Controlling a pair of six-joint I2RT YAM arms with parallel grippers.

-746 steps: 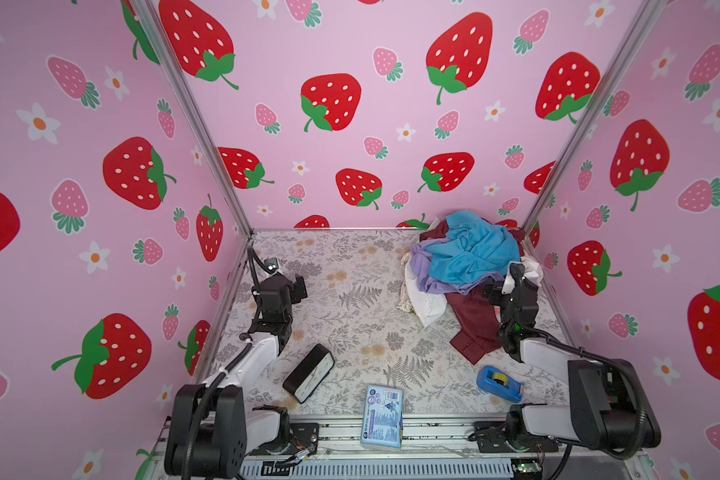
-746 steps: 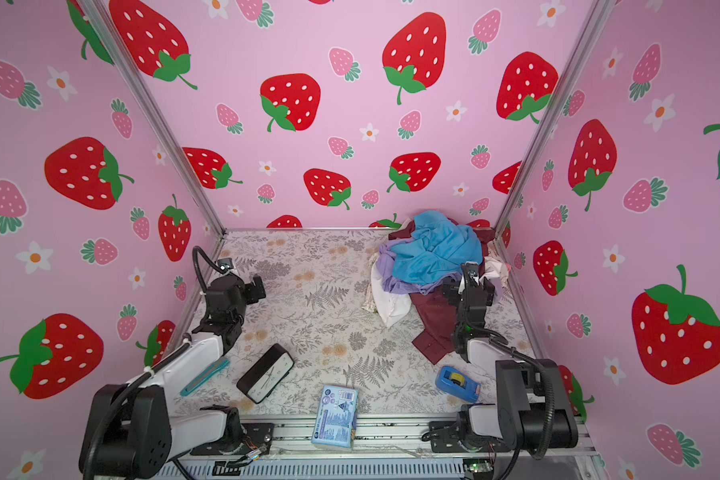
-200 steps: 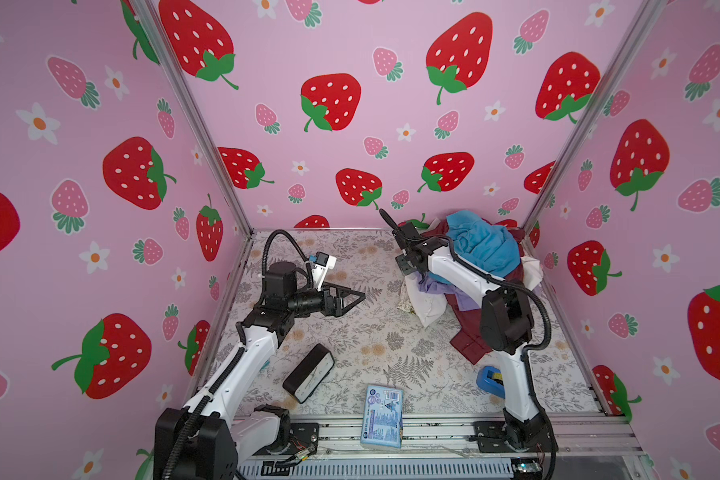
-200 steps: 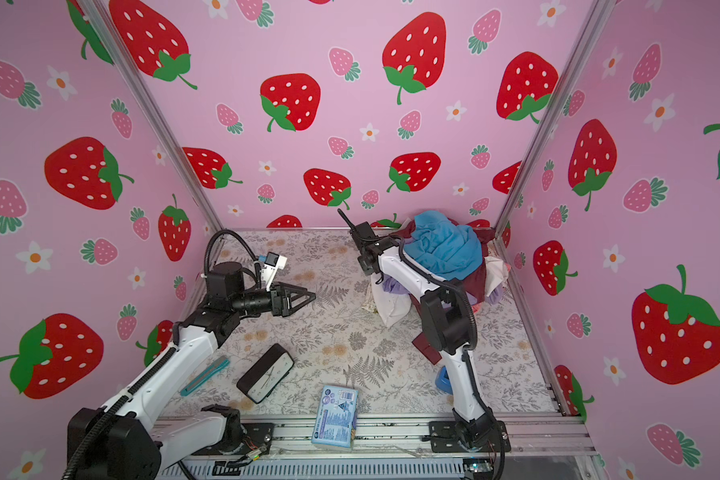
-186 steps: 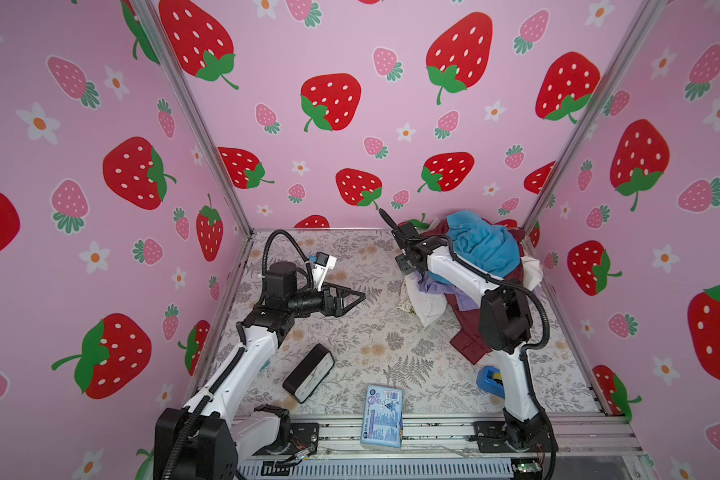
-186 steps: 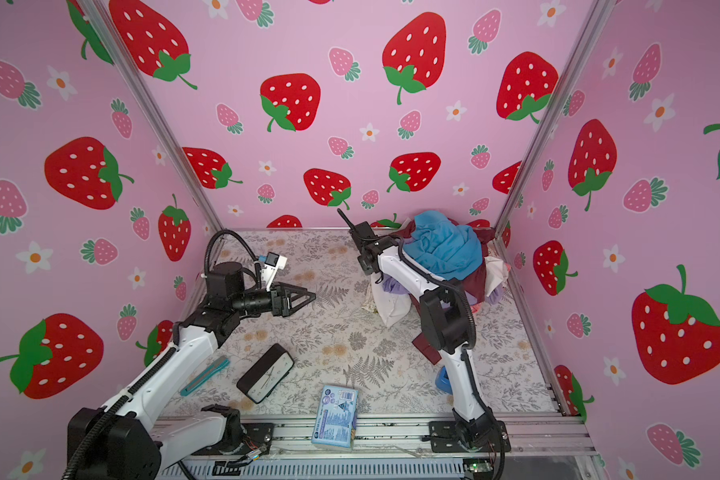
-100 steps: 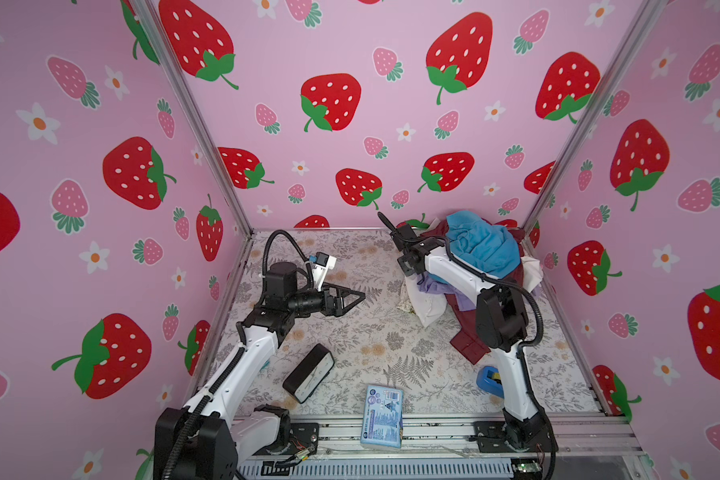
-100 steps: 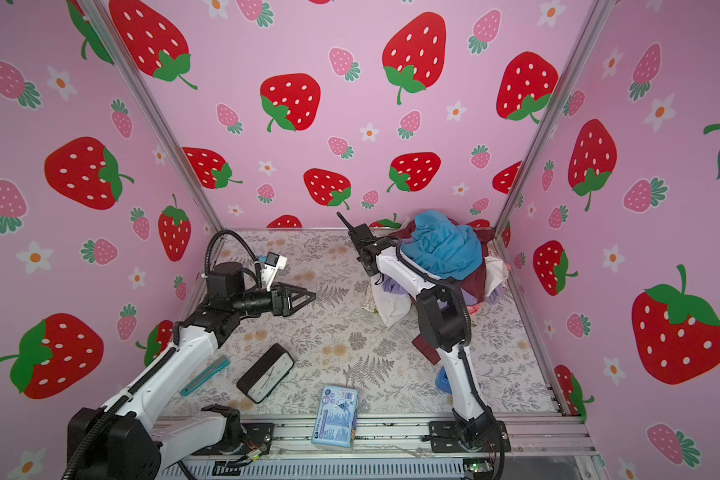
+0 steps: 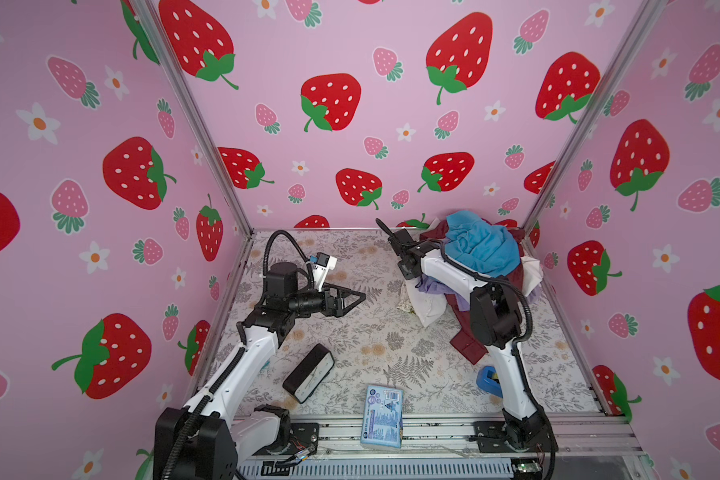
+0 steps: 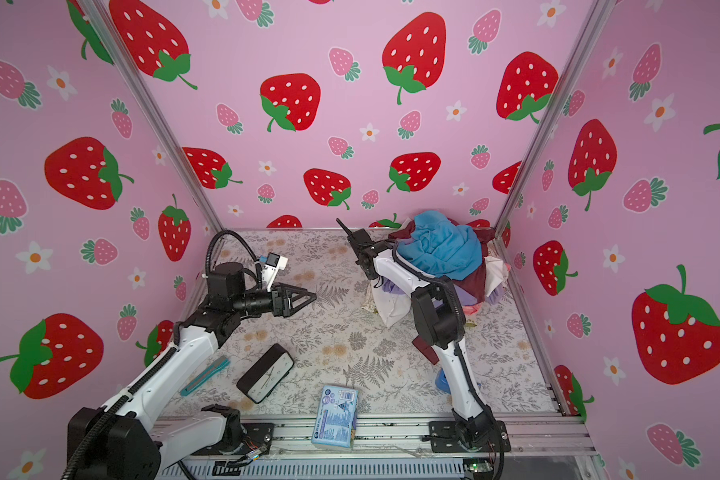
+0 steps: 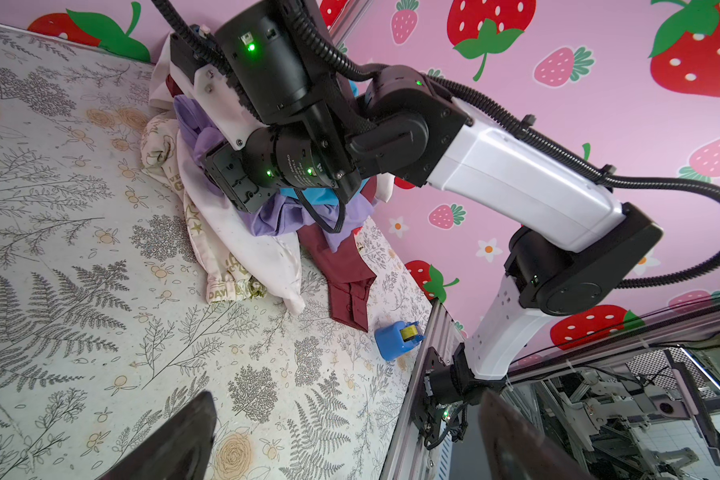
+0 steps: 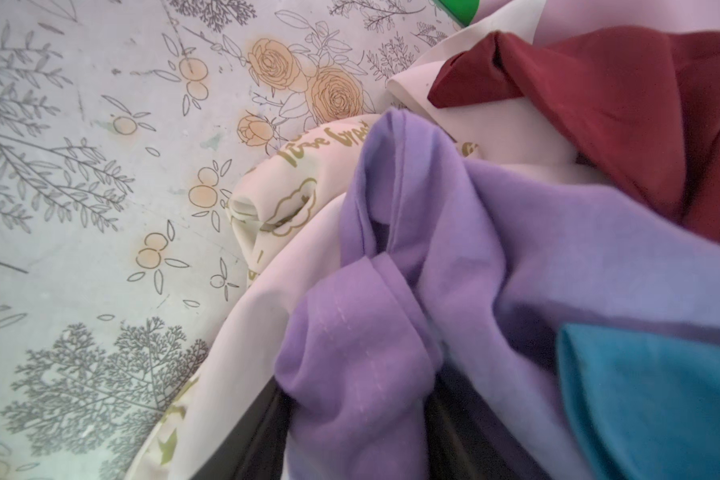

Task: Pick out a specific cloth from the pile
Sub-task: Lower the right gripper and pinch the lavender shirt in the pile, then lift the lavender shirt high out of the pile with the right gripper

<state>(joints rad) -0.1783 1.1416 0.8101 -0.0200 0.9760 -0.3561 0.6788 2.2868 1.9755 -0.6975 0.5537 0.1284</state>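
The pile (image 9: 481, 259) sits in the far right corner, with a bright blue garment (image 9: 483, 245) on top. The cloth (image 12: 391, 291), pale lavender, pokes out at the pile's near-left side in both top views (image 9: 433, 287) (image 10: 391, 286). My right gripper (image 12: 358, 415) is pushed into that side of the pile, jaws shut on a bunched fold of the cloth; its fingertips are buried in fabric in the left wrist view. My left gripper (image 11: 346, 449) hovers open above the table's left half (image 9: 352, 296), well apart from the pile and holding nothing.
A white printed garment (image 9: 427, 309) and a maroon garment (image 9: 468, 343) spill from the pile toward the front. A blue tape dispenser (image 9: 489, 380), a black box (image 9: 308, 372), a blue packet (image 9: 382, 415) and a teal tool (image 10: 204, 376) lie near the front edge.
Both arms rose from their folded rest pose. Over the last second the right gripper's jaws narrowed onto the lavender fold. The left arm has stayed still.
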